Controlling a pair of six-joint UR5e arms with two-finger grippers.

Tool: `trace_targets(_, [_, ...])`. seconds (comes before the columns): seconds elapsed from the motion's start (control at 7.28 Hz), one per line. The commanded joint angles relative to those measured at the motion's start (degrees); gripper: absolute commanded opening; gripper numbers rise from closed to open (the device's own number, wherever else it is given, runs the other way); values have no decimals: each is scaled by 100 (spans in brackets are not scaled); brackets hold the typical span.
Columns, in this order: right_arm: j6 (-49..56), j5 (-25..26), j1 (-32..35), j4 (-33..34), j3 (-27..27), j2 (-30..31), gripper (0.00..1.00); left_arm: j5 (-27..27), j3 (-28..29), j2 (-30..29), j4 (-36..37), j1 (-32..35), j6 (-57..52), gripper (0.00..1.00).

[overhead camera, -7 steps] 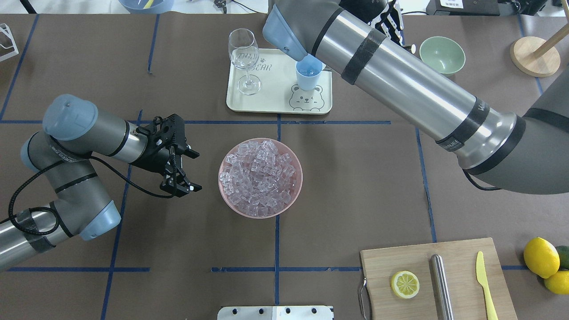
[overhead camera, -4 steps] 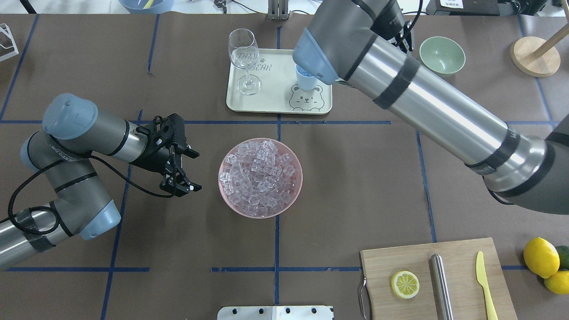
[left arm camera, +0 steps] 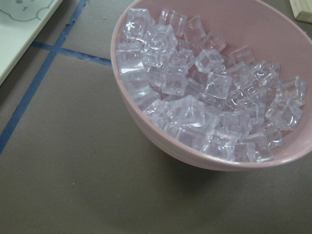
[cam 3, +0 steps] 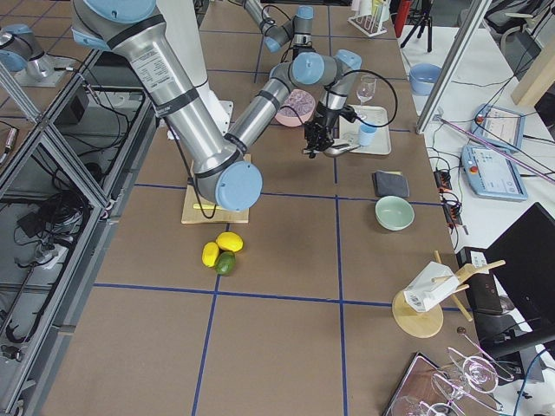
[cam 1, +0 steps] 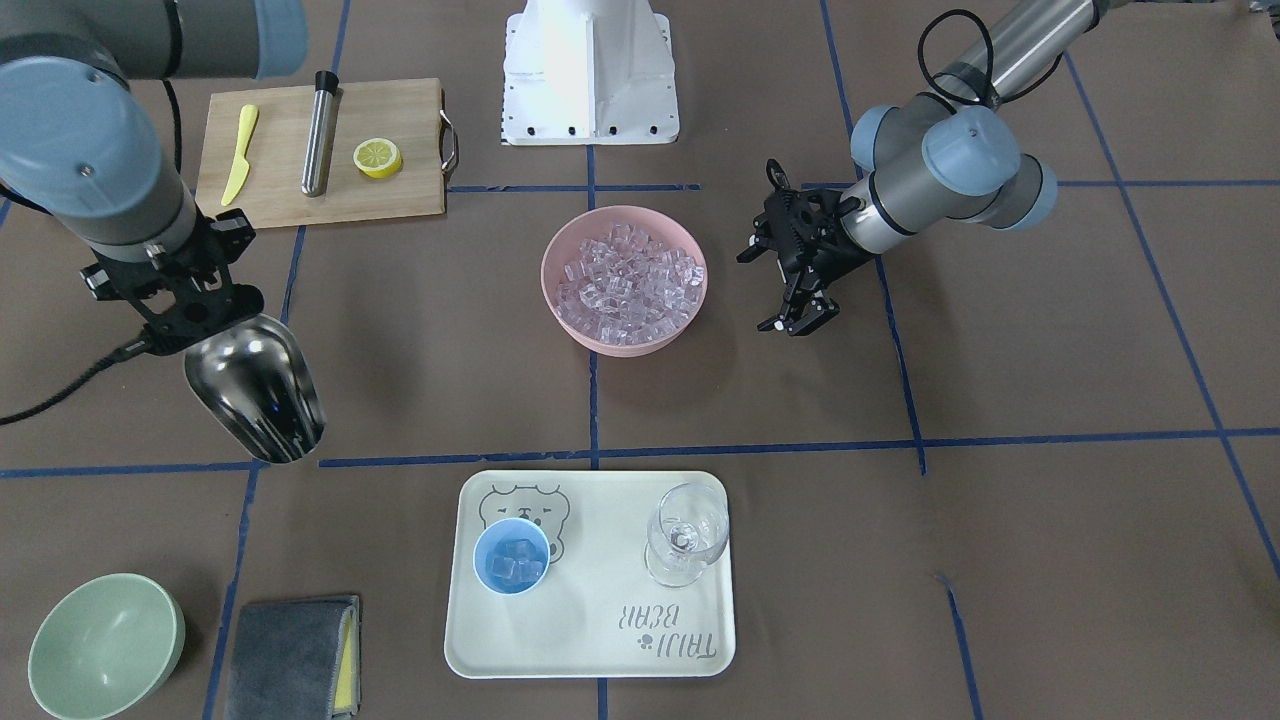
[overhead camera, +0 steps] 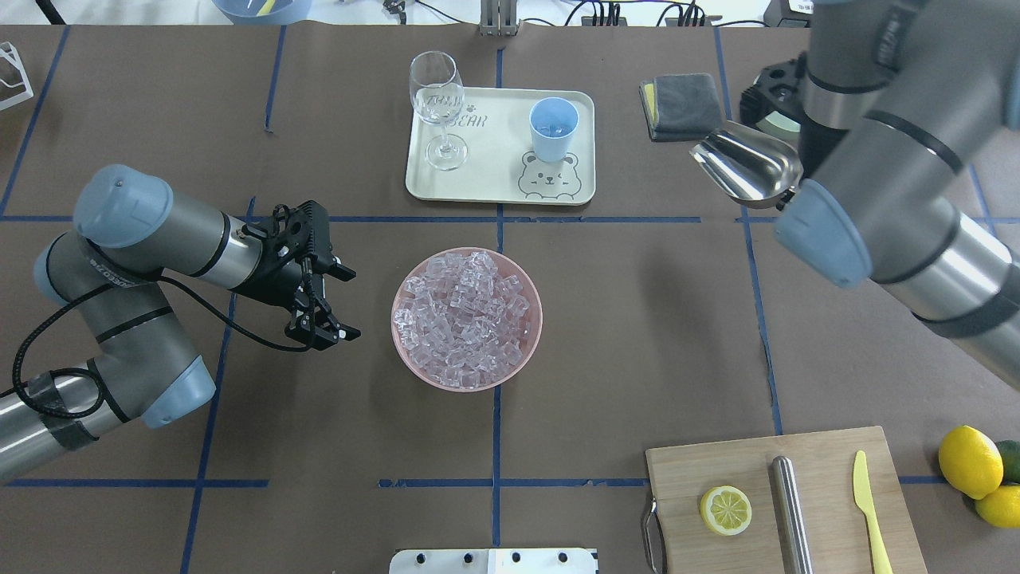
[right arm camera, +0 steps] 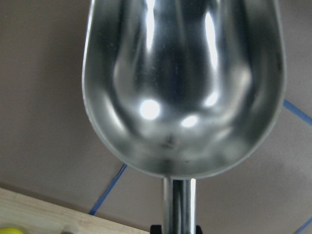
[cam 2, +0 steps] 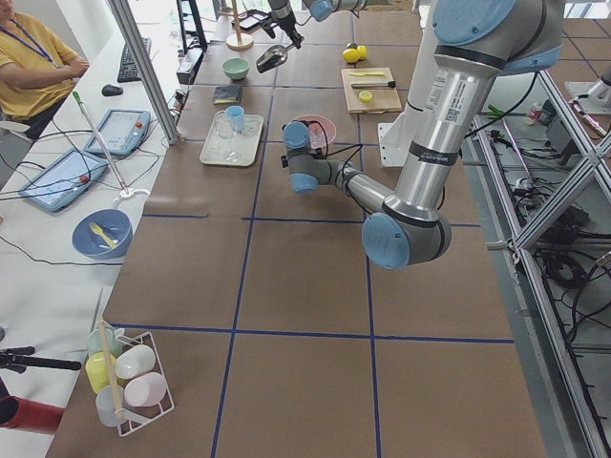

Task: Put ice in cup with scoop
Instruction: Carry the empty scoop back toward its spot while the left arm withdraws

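The light-blue cup point(cam 1: 511, 556) stands on the cream tray point(cam 1: 600, 640) and holds a few cubes; from overhead the cup point(overhead camera: 554, 127) is uncovered. More ice point(overhead camera: 466, 315) is heaped in the pink bowl point(overhead camera: 532, 351) at the table's middle and fills the left wrist view point(left arm camera: 204, 92). My right gripper point(cam 1: 193, 312) is shut on the handle of the shiny scoop point(cam 1: 255, 400) point(overhead camera: 745, 166), which hangs empty point(right arm camera: 183, 83) above bare table, well to the right of the tray. My left gripper point(overhead camera: 351, 305) hovers open and empty just left of the bowl.
A wine glass point(overhead camera: 437, 104) shares the tray. A grey cloth point(overhead camera: 681, 104) and a green bowl point(cam 1: 105, 645) lie near the scoop. A cutting board point(overhead camera: 821, 454) with a lemon half, steel cylinder and yellow knife sits front right, beside lemons point(overhead camera: 968, 461). A person point(cam 2: 29, 67) sits beyond the table.
My right arm has swung away from above the cup toward the right, carrying the scoop, so the cup now shows fully. The left arm has barely moved.
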State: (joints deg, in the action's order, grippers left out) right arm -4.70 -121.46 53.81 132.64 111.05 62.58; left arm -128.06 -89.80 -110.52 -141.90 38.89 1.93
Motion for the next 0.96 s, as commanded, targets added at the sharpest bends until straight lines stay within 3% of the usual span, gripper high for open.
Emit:
trace_targets(0.0, [-1319, -422, 16, -1499, 576, 1515, 0, 0, 6, 4, 13, 49, 0, 100])
trace_targets(0.27, [-2118, -458, 16, -2484, 558, 2115, 0, 0, 6, 56, 31, 119, 0, 100])
trace_targets(0.55, [-3040, -458, 7, -3914, 471, 2897, 0, 35, 6, 301, 57, 381, 9, 100])
trace_targets(0.82, [-3817, -405, -186, -4779, 77, 3032, 0, 559, -3, 635, 373, 769, 0, 100])
